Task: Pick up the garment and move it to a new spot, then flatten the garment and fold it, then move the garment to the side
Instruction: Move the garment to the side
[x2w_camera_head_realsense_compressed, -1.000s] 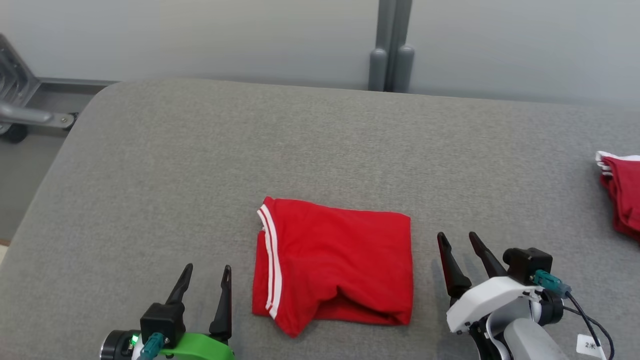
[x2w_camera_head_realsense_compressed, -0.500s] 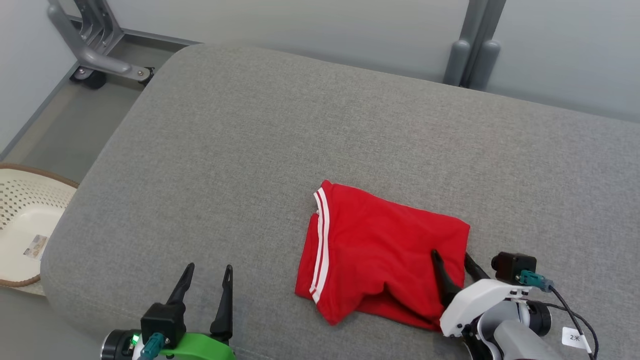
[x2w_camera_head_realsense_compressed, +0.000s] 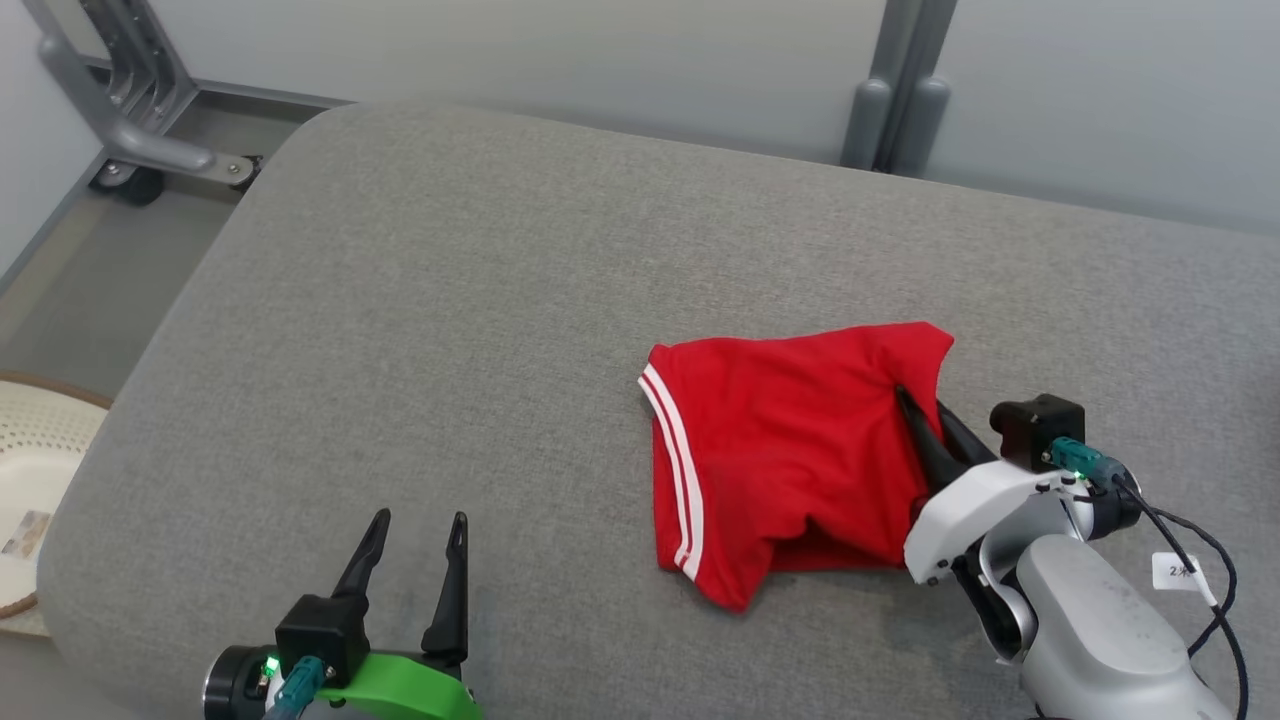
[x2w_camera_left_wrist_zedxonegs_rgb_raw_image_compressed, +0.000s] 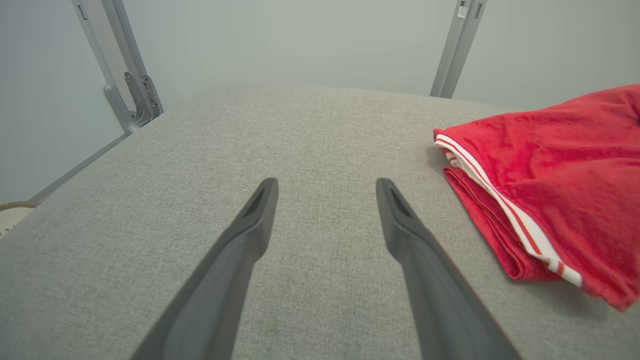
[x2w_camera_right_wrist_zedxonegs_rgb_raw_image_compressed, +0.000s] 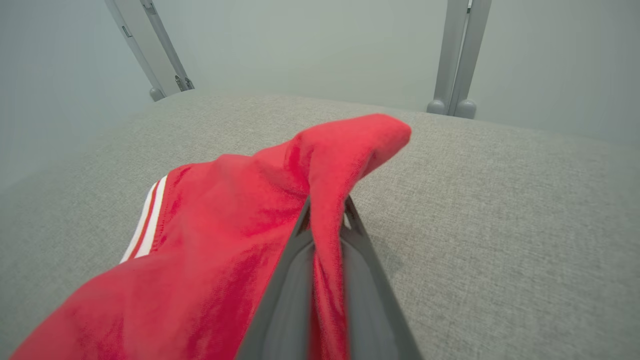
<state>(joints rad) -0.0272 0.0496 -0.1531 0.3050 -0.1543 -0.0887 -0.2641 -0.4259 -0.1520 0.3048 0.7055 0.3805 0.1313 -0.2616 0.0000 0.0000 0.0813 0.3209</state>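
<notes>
Pinching the garment (x2w_camera_head_realsense_compressed: 780, 450) at its 3 o'clock edge, right end effector (x2w_camera_head_realsense_compressed: 920, 400) clamps closed on cloth (thin bite); lifting could spill its folds.

Broad bare grey table top left of and beyond the red garment (x2w_camera_head_realsense_compressed: 790, 440); metal posts (x2w_camera_head_realsense_compressed: 895, 110) behind

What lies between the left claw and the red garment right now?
Nothing but bare grey table top between the open left claw and the red garment, plain in the head view.
</notes>
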